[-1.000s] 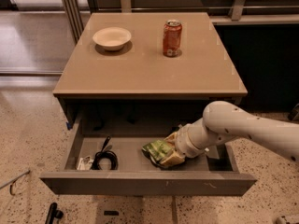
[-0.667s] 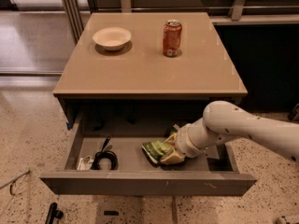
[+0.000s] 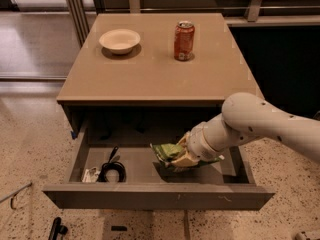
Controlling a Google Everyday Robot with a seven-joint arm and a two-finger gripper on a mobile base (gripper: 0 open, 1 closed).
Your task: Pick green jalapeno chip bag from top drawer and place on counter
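The green jalapeno chip bag [image 3: 168, 152] is crinkled and light green, held just above the grey floor of the open top drawer [image 3: 155, 196], right of middle. My gripper [image 3: 183, 155] reaches into the drawer from the right on a white arm and is shut on the bag's middle. The tan counter [image 3: 150, 74] lies above the drawer.
A cream bowl [image 3: 119, 40] and a red soda can [image 3: 183, 40] stand at the back of the counter. A black coiled cable [image 3: 112, 170] and a small white item [image 3: 90, 174] lie in the drawer's left part. Speckled terrazzo floor surrounds the table.
The gripper and the bag have risen slightly off the drawer floor. The rest has not moved.
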